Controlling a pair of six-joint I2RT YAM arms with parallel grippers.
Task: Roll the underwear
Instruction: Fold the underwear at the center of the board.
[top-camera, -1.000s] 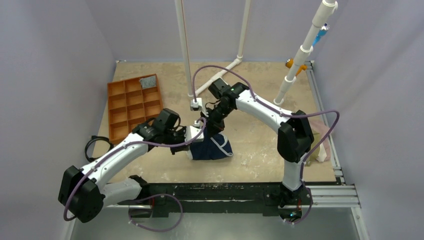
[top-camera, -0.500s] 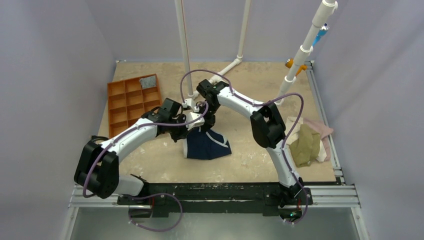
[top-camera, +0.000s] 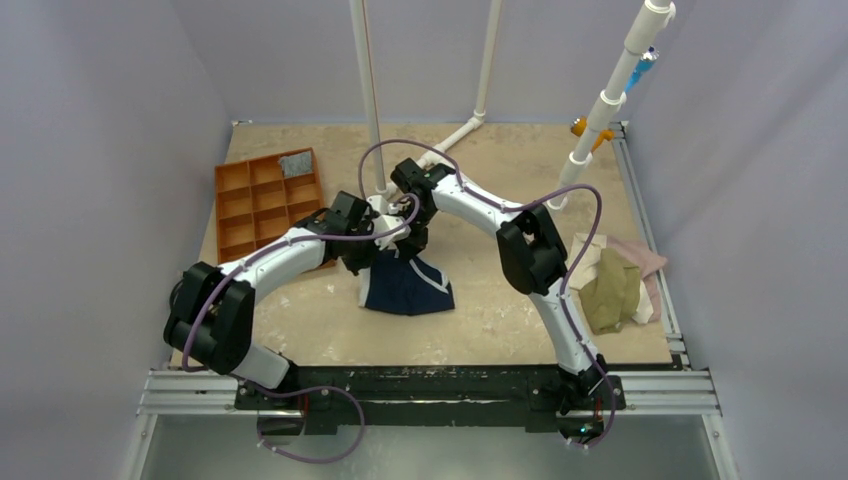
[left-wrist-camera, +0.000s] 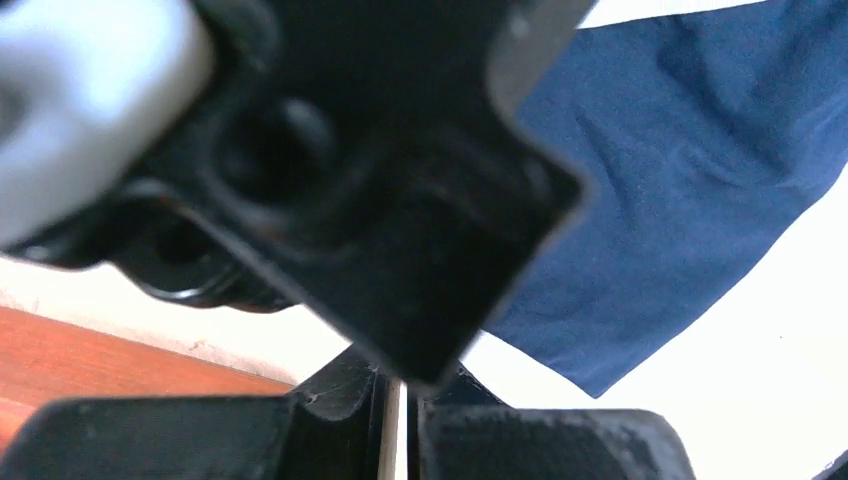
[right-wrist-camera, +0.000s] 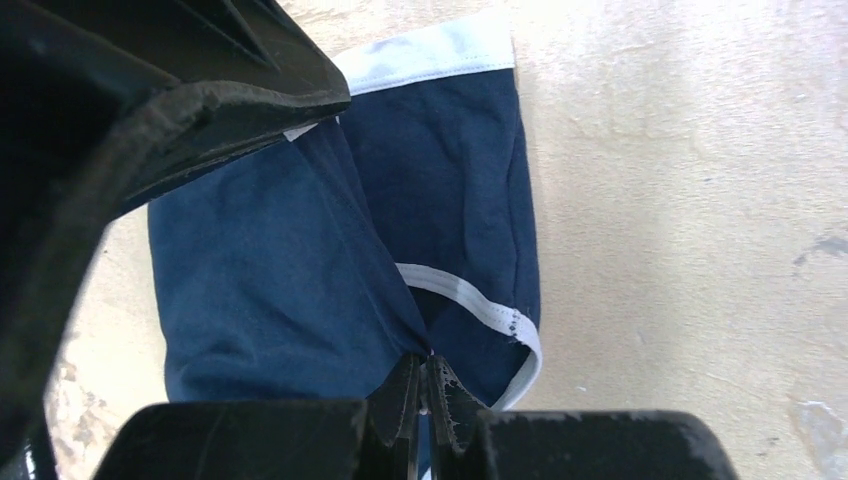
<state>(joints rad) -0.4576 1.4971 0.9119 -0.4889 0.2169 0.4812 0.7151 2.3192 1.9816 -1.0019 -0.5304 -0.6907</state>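
The navy-blue underwear (top-camera: 405, 288) with white trim lies on the table, its far edge gathered up under both grippers. My right gripper (top-camera: 410, 240) is shut on a pinch of navy cloth beside the white-trimmed leg opening, seen in the right wrist view (right-wrist-camera: 428, 385) over the underwear (right-wrist-camera: 280, 270). My left gripper (top-camera: 375, 250) sits right beside it at the white waistband (right-wrist-camera: 430, 50). In the left wrist view its jaws (left-wrist-camera: 398, 400) are nearly closed on a thin pale strip. The underwear (left-wrist-camera: 680, 180) hangs beyond, partly hidden by the right gripper's black body.
An orange compartment tray (top-camera: 265, 200) sits at far left, a grey cloth (top-camera: 297, 162) in one far compartment. An olive-green garment (top-camera: 610, 290) on pale pink cloth (top-camera: 645, 258) lies at the right edge. White pipe posts (top-camera: 368, 100) stand just behind the grippers.
Both grippers have moved left and away from the bases, keeping together. The underwear has been dragged a little left and farther back with them.
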